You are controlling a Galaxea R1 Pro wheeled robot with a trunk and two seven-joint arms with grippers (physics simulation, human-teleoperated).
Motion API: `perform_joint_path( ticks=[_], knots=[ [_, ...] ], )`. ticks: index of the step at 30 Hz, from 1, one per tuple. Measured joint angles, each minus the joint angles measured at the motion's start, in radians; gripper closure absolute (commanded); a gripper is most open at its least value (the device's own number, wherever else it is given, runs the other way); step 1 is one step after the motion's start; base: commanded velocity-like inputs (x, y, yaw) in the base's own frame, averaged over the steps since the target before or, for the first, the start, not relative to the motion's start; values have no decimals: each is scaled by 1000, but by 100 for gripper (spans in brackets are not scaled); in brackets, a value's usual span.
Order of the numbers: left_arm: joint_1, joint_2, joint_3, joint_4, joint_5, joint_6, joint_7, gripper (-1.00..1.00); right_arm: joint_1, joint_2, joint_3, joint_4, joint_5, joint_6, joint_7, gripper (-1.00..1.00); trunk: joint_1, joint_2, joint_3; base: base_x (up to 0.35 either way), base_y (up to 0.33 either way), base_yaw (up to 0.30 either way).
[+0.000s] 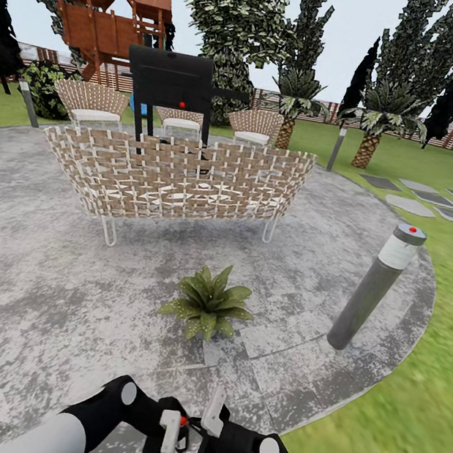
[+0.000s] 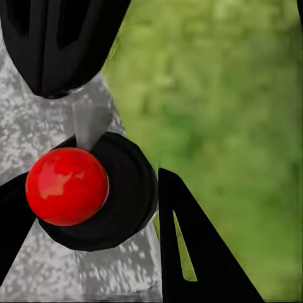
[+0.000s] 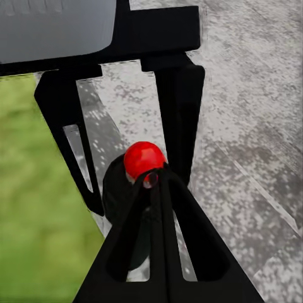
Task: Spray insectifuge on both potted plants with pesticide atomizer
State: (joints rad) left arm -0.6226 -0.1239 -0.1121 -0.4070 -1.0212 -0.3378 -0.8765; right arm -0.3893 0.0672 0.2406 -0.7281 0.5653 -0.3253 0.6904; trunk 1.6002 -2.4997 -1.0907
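Both end effectors meet low at atomizer point(image 1: 180, 426) | left point(image 1: 171, 432) grips it | right point(image 1: 211, 421) pinched closed | potted plant point(image 1: 209, 302) ahead on patio point(image 1: 36, 297)

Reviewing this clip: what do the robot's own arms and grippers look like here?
Both arms are glossy black with round light-grey joint discs. The left arm has a pale grey forearm shell. The left gripper and right gripper show white blocks; their fingers are slim black open-framed triangles.
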Motion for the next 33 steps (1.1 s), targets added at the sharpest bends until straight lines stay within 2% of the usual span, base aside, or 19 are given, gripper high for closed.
perform_joint_path(
  ticks=[2,7,9,10,11,15,16,18,21,23,24,26,27,28,29,30,31,32,33],
  knots=[
    [0,13,2,4,-1,0,0,100,0,0,0,0,0,0,0,100,0,0,0,0,0,0],
    [5,115,7,16,0,3,2,100,0,0,0,0,5,0,-1,100,0,0,0,0,0,0],
    [9,169,11,19,-3,5,4,100,0,-1,0,2,7,0,-2,100,0,0,0,0,0,0],
    [10,188,13,20,0,6,5,100,0,-1,0,3,7,0,-3,100,0,0,0,0,0,0],
    [13,213,13,30,0,8,9,100,0,-1,-1,5,7,0,-4,-100,0,0,0,0,0,0],
    [25,283,49,104,41,7,25,100,0,-10,-6,9,8,-2,-7,-100,0,0,0,0,0,0],
    [26,306,61,124,57,7,36,100,0,-16,-7,10,8,-2,-8,-100,0,0,0,0,0,0],
    [27,333,70,154,76,6,50,100,0,-35,-7,11,8,-1,-11,-100,0,0,0,0,0,0],
    [28,359,77,212,101,10,110,100,0,-70,-8,23,7,2,-62,-100,0,0,0,0,0,0],
    [33,364,77,250,137,13,180,100,1,-82,-8,70,8,3,-136,-100,0,0,0,0,0,0],
    [38,364,78,269,165,14,220,100,1,-86,-8,106,8,2,-184,-100,0,0,0,0,0,0],
    [55,362,80,310,272,17,326,100,1,-90,-7,228,6,-1,-336,-100,0,0,0,0,0,0],
    [67,359,80,330,353,17,385,100,1,-89,-5,313,5,-3,-451,-100,0,0,0,0,0,0],
    [76,357,80,341,414,17,421,100,1,-86,-3,374,2,-3,-535,-100,0,0,0,0,0,0],
    [89,356,80,355,504,17,467,100,2,-82,-1,458,-2,-3,-657,-100,0,0,0,0,0,0],
    [98,354,81,362,570,17,494,100,2,-78,-8,513,-8,-5,-729,-100,0,0,0,0,0,0],
    [110,354,82,368,673,16,529,100,2,-70,-14,580,-24,-8,-824,-100,0,0,0,0,0,0],
    [119,353,81,370,743,12,551,100,3,-65,-13,617,-47,-11,-876,-100,0,0,0,0,0,0],
    [136,352,80,372,843,10,576,100,4,-61,-18,649,-99,-24,-931,-100,0,0,0,0,0,0]
  ],
)
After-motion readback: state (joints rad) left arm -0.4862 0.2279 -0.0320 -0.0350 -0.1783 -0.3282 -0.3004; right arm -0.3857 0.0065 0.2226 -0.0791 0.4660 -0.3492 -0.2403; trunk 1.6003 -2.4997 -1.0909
